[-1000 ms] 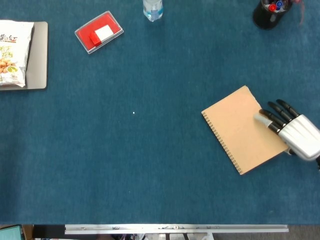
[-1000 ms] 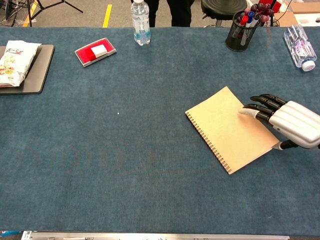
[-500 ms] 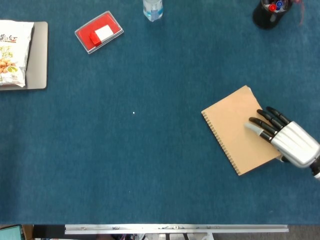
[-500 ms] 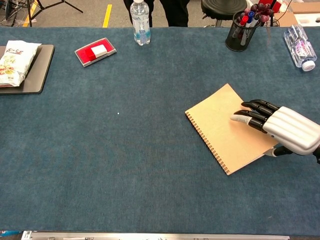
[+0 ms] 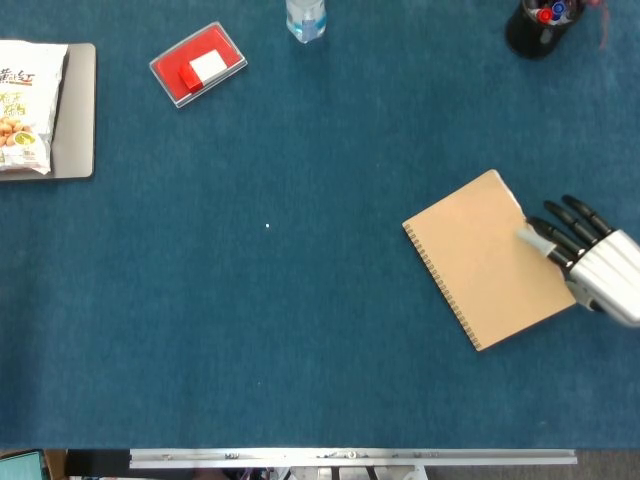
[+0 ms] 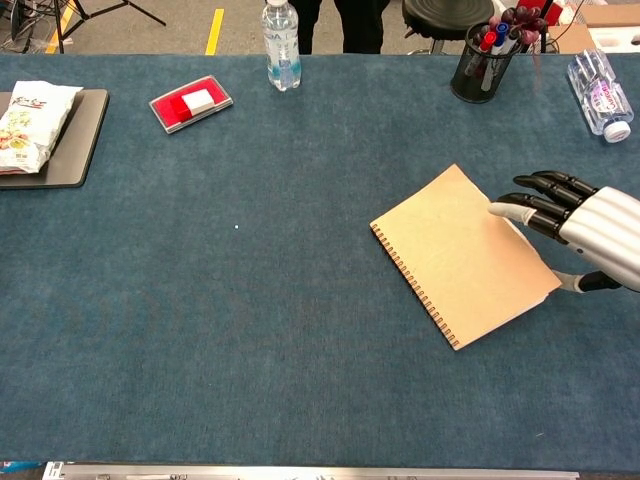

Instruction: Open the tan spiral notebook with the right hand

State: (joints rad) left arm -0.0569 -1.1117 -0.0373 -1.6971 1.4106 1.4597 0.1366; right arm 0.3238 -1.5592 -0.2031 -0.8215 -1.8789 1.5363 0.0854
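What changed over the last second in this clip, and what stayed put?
The right hand slid in over the tan spiral notebook, then drew back toward the notebook's free edge, where its fingertips now lie. The notebook shifted only slightly and remains closed. The red box, bottle, pen cup and snack bag did not move.

A blue felt-covered table (image 6: 300, 380) fills the view, with grey floor (image 6: 180, 25), a yellow line (image 6: 214, 30) and a black stool (image 6: 435, 15) beyond it.
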